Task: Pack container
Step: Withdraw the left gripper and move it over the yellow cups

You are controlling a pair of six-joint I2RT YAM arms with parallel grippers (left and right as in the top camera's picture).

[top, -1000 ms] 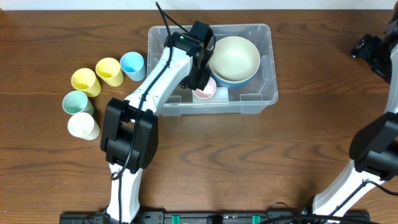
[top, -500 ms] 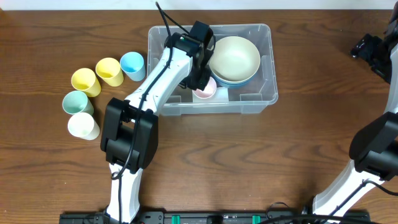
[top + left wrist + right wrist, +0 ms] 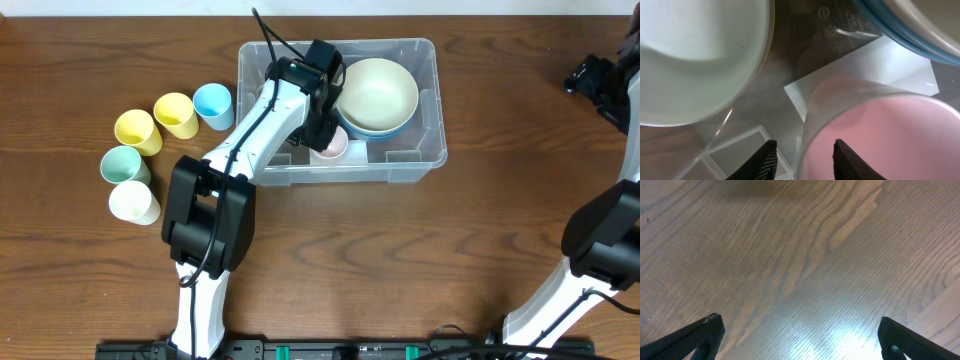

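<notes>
The container [image 3: 400, 171] sits on the table [image 3: 400, 260], far side, a little right of the middle. Inside it, at its right half, a cream bowl [image 3: 377, 90] is nested in a blue bowl [image 3: 384, 130]. A pink cup [image 3: 333, 147] stands upright against the container's near wall, just left of the bowls. The left gripper [image 3: 322, 133] reaches down into the container over that cup. In the wrist view its fingers [image 3: 765, 160] are apart and straddle the cup's rim [image 3: 807, 125], one outside and one inside, with a gap showing beside the wall. Left of the container, five cups stand in a cluster: blue [image 3: 213, 104], two yellow [image 3: 176, 114] [image 3: 137, 130], mint [image 3: 124, 165] and white [image 3: 133, 202]. The right gripper [image 3: 592, 78] hangs well right of the container, spread wide over bare wood [image 3: 800, 320].
</notes>
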